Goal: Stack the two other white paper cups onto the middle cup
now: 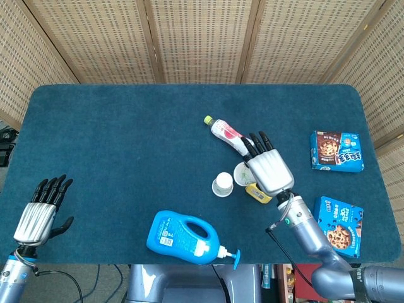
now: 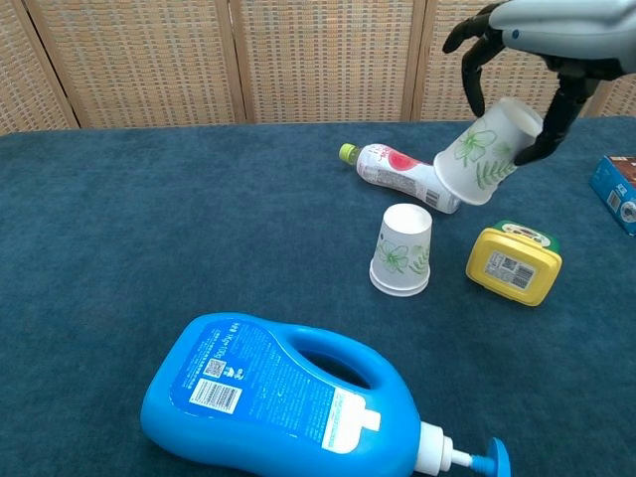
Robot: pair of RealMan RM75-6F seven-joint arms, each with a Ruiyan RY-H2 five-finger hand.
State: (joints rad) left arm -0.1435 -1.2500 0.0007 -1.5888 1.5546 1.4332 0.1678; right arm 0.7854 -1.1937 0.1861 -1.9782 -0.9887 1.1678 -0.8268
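A white paper cup with a green leaf print (image 2: 402, 251) (image 1: 222, 184) stands upside down near the table's middle. My right hand (image 1: 267, 166) (image 2: 532, 40) holds a second leaf-printed cup (image 2: 484, 152) (image 1: 243, 173) in the air, tilted with its mouth down and to the left, just up and right of the standing cup and apart from it. My left hand (image 1: 41, 211) hovers at the table's front left corner, fingers apart and holding nothing. A third white cup shows by its rim, nested with the standing one.
A blue detergent bottle (image 1: 183, 237) (image 2: 288, 399) lies at the front. A drink bottle (image 2: 407, 176) lies behind the cups. A yellow tape-like box (image 2: 513, 262) sits right of the standing cup. Two cookie packs (image 1: 338, 151) (image 1: 341, 227) lie at the right edge.
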